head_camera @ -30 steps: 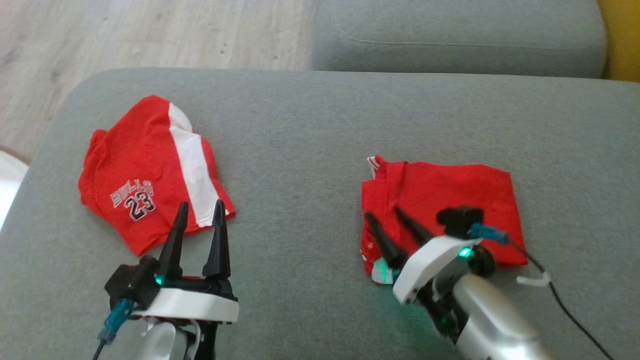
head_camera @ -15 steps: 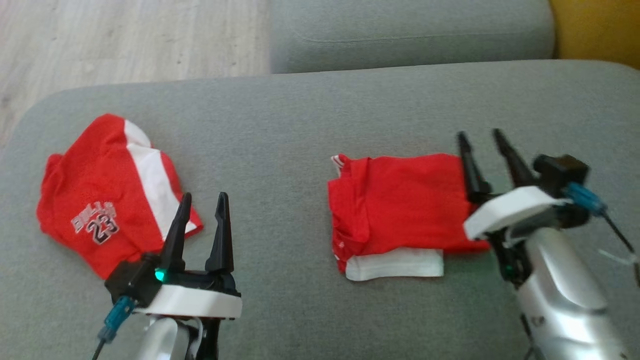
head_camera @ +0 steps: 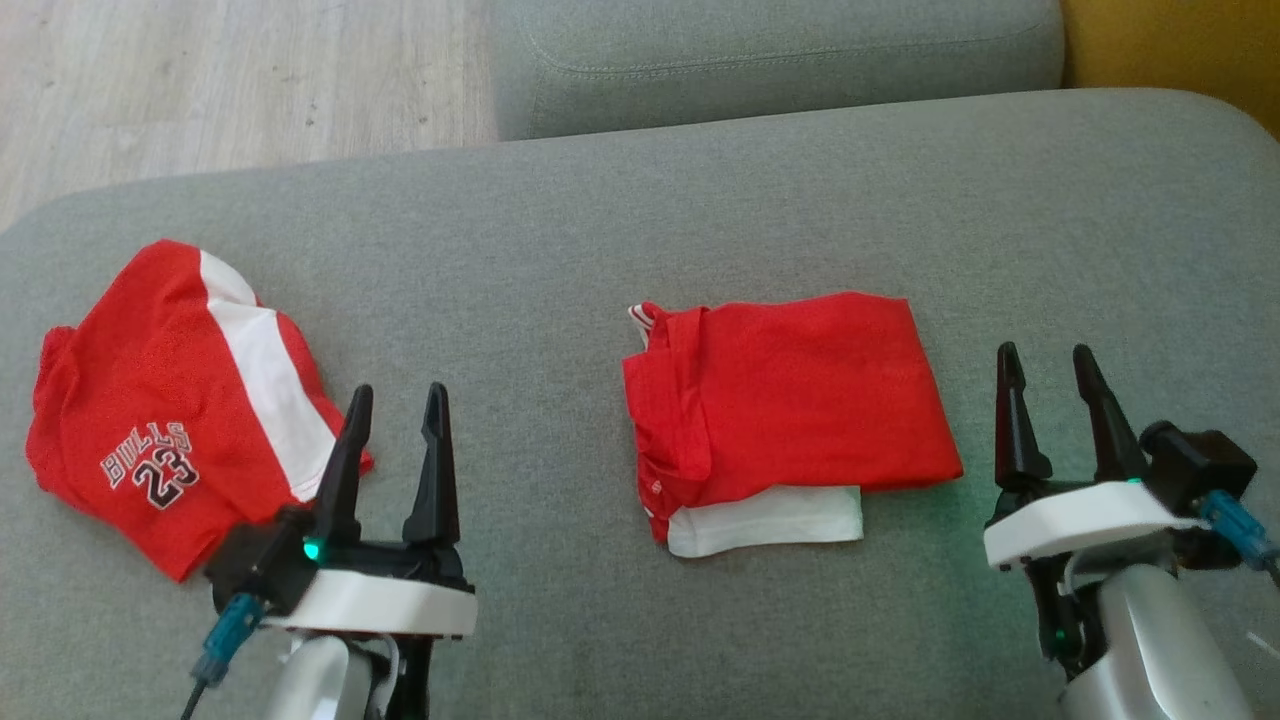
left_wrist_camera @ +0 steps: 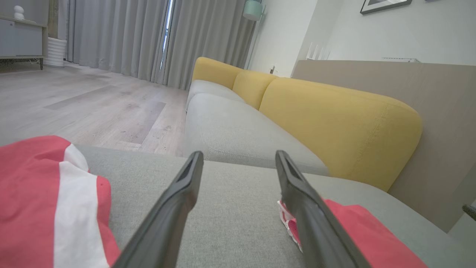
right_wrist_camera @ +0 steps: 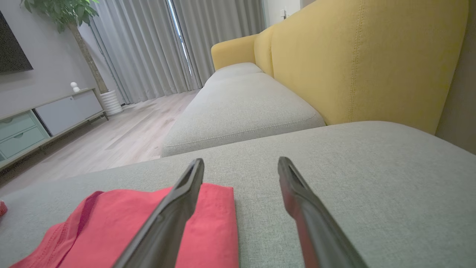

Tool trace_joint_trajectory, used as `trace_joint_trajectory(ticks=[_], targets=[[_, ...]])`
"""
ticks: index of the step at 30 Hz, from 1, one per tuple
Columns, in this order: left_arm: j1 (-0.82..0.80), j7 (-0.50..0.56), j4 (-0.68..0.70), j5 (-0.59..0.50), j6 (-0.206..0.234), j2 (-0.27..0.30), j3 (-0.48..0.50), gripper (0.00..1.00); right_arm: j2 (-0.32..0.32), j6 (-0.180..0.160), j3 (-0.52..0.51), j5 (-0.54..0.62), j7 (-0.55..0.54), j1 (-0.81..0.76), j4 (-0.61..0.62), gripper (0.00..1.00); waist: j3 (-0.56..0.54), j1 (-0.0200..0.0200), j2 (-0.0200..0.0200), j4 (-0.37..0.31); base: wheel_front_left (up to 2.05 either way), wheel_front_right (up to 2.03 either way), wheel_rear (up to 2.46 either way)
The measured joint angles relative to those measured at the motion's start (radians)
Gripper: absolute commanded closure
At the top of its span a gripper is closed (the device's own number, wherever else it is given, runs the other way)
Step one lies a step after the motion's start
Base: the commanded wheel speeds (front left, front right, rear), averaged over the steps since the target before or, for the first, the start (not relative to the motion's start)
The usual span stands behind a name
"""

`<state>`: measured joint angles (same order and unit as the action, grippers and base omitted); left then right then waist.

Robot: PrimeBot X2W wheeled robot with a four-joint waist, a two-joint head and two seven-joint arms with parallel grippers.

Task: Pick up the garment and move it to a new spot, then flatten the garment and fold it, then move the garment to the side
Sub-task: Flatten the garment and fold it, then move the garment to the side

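A folded red garment (head_camera: 790, 395) with a white layer showing at its near edge lies flat in the middle of the grey sofa seat (head_camera: 640, 230). In the right wrist view its red cloth (right_wrist_camera: 148, 230) lies to the lower left. My right gripper (head_camera: 1045, 358) stands open just right of it, clear of the cloth, holding nothing. My left gripper (head_camera: 397, 398) is open and empty at the lower left, its fingers beside a second red and white garment (head_camera: 165, 400) printed BULLS 23. The left wrist view shows both garments, the striped one (left_wrist_camera: 48, 208) and the folded one (left_wrist_camera: 357, 234).
A second grey seat cushion (head_camera: 770, 50) lies beyond the one in use, with a yellow backrest (head_camera: 1170, 45) at the far right. Pale wooden floor (head_camera: 220, 80) shows at the top left, past the seat's rounded edge. A blue plug and cable (head_camera: 1235, 525) hang off the right wrist.
The right gripper has lifted off the folded garment and drawn back to its right side. The head camera has shifted, so the whole scene sits further left.
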<state>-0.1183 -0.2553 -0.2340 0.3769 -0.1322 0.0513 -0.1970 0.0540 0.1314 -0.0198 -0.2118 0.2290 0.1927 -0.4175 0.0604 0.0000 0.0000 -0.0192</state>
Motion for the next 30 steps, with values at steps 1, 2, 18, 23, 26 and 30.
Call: trace_joint_trajectory(ticks=[1,2,18,23,26,30], targets=[[0.000,0.000,-0.010,0.000,0.000,0.000,-0.001,0.00,0.000,0.000,0.001,-0.013,0.000,-0.007,0.004,0.00,0.001,0.0001,0.0000,-0.001,0.00,0.00,0.00],[0.001,0.000,-0.017,-0.002,0.000,0.000,-0.001,0.00,-0.002,0.000,0.004,-0.021,0.000,-0.010,0.008,0.00,0.002,0.0000,0.0000,-0.001,0.00,0.00,0.00],[-0.007,0.000,-0.019,-0.002,0.000,-0.001,-0.030,0.00,-0.006,0.000,-0.016,0.025,-0.078,0.022,-0.023,0.00,0.042,0.0000,0.0000,0.031,0.00,0.00,0.00],[-0.045,0.000,-0.019,-0.001,0.000,-0.002,-0.040,0.00,-0.006,0.000,-0.048,0.024,-0.126,0.072,-0.120,0.00,0.075,0.0001,0.0000,0.060,0.00,0.00,0.00],[-0.051,0.000,-0.020,-0.001,0.000,-0.002,-0.043,0.00,-0.006,0.000,-0.055,0.023,-0.134,0.088,-0.161,0.00,0.089,0.0001,0.0000,0.071,0.00,0.00,0.00],[-0.062,0.000,-0.020,0.002,0.000,-0.002,-0.060,0.00,-0.006,0.000,-0.074,0.030,-0.139,0.122,-0.240,0.00,0.115,0.0001,0.0000,0.092,0.00,0.00,0.00]])
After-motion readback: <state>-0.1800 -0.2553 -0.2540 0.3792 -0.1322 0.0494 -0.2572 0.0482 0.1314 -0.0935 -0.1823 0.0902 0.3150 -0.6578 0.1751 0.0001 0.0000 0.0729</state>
